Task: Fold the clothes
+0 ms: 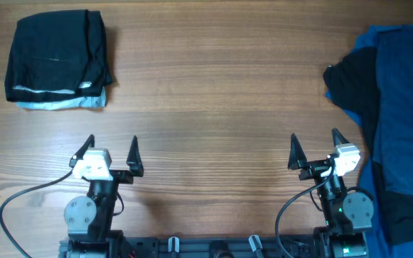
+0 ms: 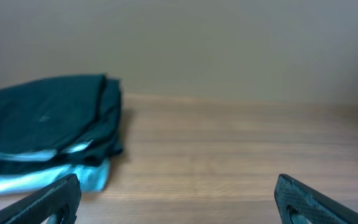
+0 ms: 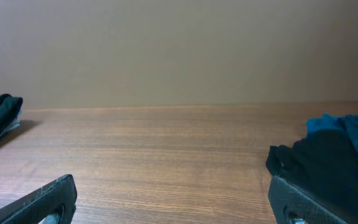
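A pile of unfolded clothes (image 1: pixel 400 107) lies at the table's right edge: royal-blue fabric with a black garment (image 3: pixel 328 165) on its near-left side. A folded stack (image 1: pixel 57 61), dark on top and pale blue beneath, sits at the far left; the left wrist view shows this stack (image 2: pixel 48 130) too. My left gripper (image 1: pixel 111 153) stands open near the front edge, nothing between its fingers. My right gripper (image 1: pixel 313 150) is open as well, just left of the pile, empty. Bare wood shows between the fingers of the left gripper (image 2: pixel 178 199) and the right gripper (image 3: pixel 173 199).
The wooden table (image 1: pixel 214 107) runs between the folded stack and the pile. Both arm bases (image 1: pixel 214 244) and cables sit along the front edge. A plain wall (image 3: pixel 179 50) stands behind the table's far edge.
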